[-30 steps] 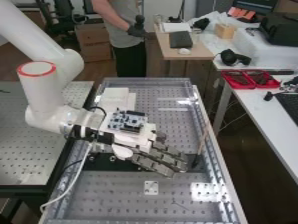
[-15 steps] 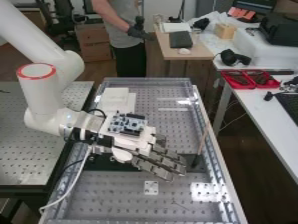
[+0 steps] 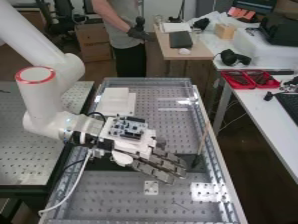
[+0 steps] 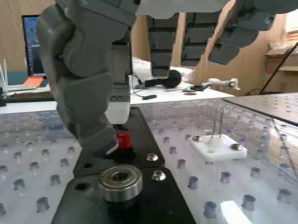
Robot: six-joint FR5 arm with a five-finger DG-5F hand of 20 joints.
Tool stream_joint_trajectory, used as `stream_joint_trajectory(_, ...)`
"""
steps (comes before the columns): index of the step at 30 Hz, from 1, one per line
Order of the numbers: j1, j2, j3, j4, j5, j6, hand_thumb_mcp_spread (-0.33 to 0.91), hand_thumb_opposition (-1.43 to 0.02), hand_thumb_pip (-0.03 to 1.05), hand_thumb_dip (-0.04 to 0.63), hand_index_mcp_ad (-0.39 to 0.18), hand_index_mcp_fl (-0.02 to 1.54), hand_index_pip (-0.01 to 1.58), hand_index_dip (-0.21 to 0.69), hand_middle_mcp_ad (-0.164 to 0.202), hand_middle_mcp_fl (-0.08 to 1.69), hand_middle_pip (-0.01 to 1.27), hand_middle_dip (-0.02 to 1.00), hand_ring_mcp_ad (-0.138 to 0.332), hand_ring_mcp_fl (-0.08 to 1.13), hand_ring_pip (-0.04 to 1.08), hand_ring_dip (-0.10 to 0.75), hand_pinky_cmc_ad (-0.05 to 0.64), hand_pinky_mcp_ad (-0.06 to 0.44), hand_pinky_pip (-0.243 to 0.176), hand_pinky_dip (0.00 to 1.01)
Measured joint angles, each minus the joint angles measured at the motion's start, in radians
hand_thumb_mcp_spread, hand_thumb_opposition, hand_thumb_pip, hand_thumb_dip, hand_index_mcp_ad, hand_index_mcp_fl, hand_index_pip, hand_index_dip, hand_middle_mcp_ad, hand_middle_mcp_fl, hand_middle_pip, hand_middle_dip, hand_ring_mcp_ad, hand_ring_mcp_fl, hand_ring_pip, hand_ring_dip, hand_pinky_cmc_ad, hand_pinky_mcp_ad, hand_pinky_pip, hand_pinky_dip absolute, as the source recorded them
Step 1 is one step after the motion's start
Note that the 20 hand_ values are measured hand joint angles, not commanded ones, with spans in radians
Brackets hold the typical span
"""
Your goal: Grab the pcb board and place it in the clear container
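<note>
The circuit board (image 3: pixel 128 127) looks light, stiff and fragile, best taken by its edges. The robot hand (image 3: pixel 165 166) hangs with fingers apart.

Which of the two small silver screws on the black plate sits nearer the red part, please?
The silver screw farther from the steel bearing; the other screw sits beside that bearing.

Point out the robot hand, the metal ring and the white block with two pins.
Robot hand (image 3: pixel 153 171): high view, on a finger.
Metal ring (image 4: pixel 121 186): wrist view, on its outer side.
White block (image 4: pixel 218 151): wrist view, on its side face.
</note>
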Motion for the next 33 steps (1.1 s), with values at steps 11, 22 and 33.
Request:
stream_joint_trajectory(11, -0.014, -0.014, 0.033, -0.027, -0.029, -0.02, 0.67, -0.84, 0.41, 0.304, -0.22, 0.23, 1.49, 0.417, 0.058, 0.14, 0.13, 0.17, 0.103, 0.05, 0.11, 0.042, 0.26, 0.141, -0.042, 0.15)
stream_joint_trajectory(22, -0.019, -0.029, 0.057, -0.05, -0.049, -0.028, 0.68, -0.84, 0.41, 0.304, -0.223, 0.26, 1.49, 0.417, 0.058, 0.14, 0.13, 0.17, 0.101, 0.05, 0.11, 0.042, 0.258, 0.141, -0.042, 0.15)
stream_joint_trajectory(33, -0.019, -0.038, 0.063, -0.057, -0.049, -0.023, 0.68, -0.84, 0.42, 0.304, -0.223, 0.26, 1.49, 0.417, 0.058, 0.14, 0.13, 0.18, 0.103, 0.05, 0.11, 0.051, 0.265, 0.145, -0.042, 0.15)
